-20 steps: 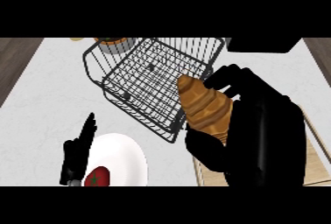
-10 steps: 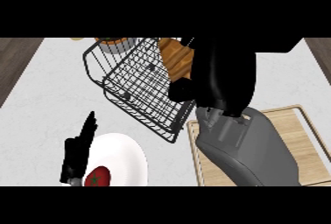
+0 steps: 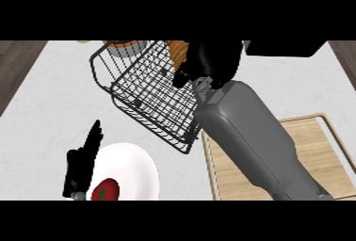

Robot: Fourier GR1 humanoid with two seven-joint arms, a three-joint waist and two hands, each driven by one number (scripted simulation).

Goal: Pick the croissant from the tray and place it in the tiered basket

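Half-hidden croissant (image 3: 179, 51) under right hand (image 3: 212, 61), over tiered basket (image 3: 149, 94).

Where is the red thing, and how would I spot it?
Find the black wire basket in the middle of the counter. Below it, toward the lower left, sits a round white plate. The red thing lies on the plate's lower edge, the only red item, with a green star-shaped mark on top.

Soft, even light is falling on the counter (image 3: 62, 94). It is looking bright and pale, with no glare and only faint shadows.
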